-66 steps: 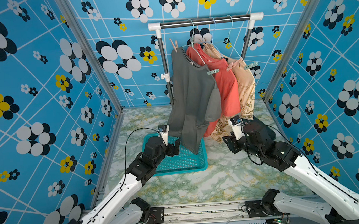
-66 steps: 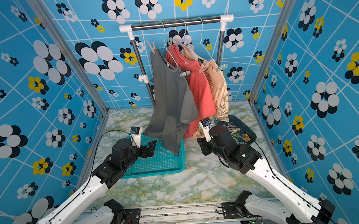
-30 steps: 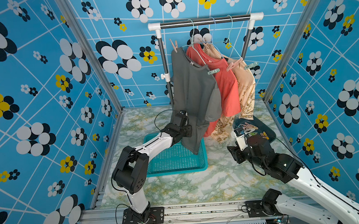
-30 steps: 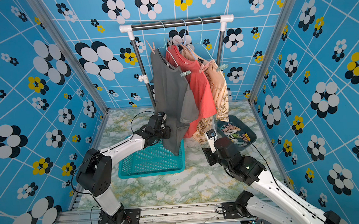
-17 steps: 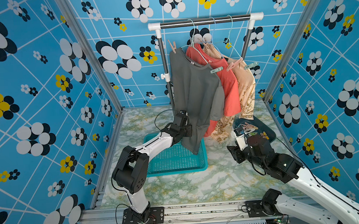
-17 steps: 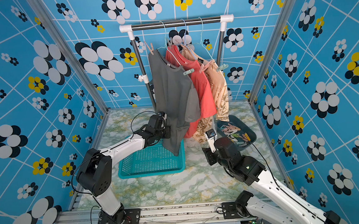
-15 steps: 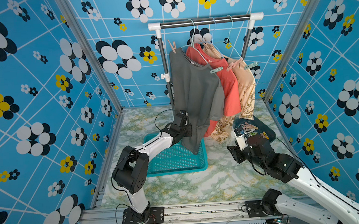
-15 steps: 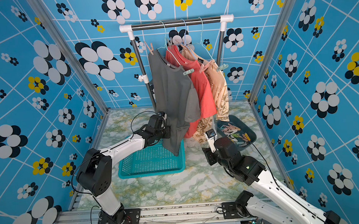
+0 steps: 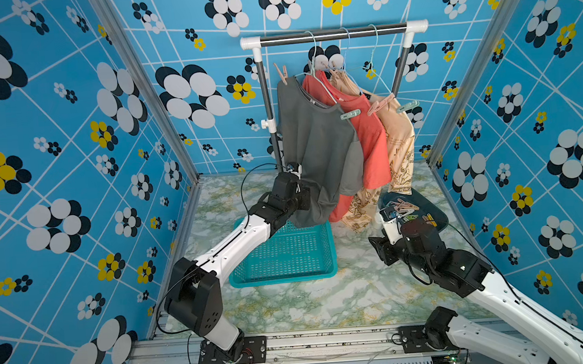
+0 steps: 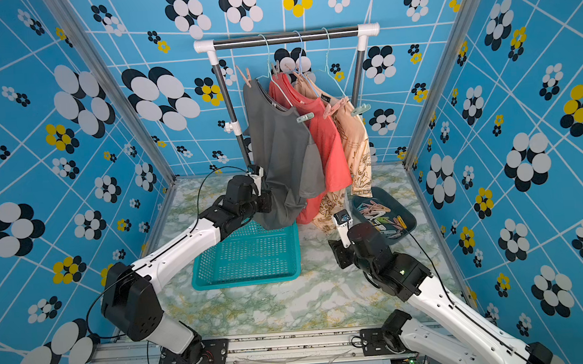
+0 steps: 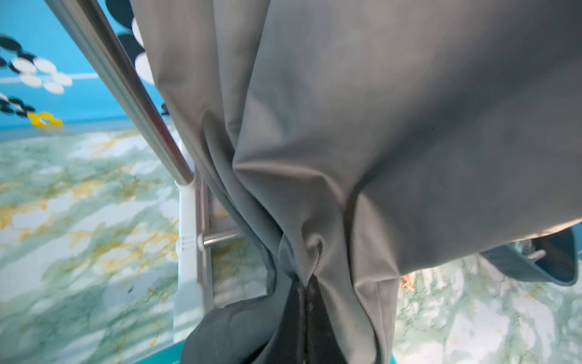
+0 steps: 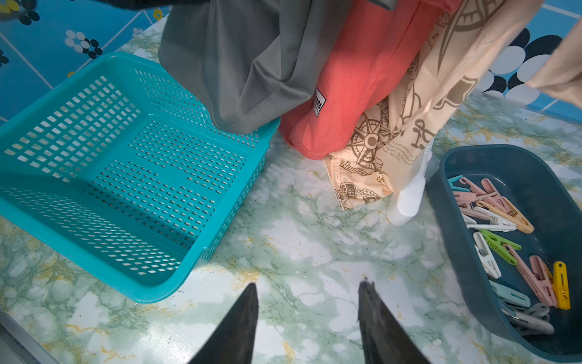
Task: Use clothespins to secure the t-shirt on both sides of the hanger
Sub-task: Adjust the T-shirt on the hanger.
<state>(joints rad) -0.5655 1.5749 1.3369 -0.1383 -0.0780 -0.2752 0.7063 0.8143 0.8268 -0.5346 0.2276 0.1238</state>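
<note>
Left arm has swung up from the teal basket and latched onto the gray t-shirt.
Left fingers are pinched together low down on it, bunching the cloth. Right fingers sit apart over the counter, holding nothing; loose clothespins lie in the dark tray just beyond them to the right. Way above both, a mint pin and a pinkish pin clip the shirt's shoulders up by the rail.

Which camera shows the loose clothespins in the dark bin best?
The right wrist view: the clothespins lie close up in the dark bin, each colour distinct. In both top views they are small and distant. The left wrist view catches only the bin's edge.
</note>
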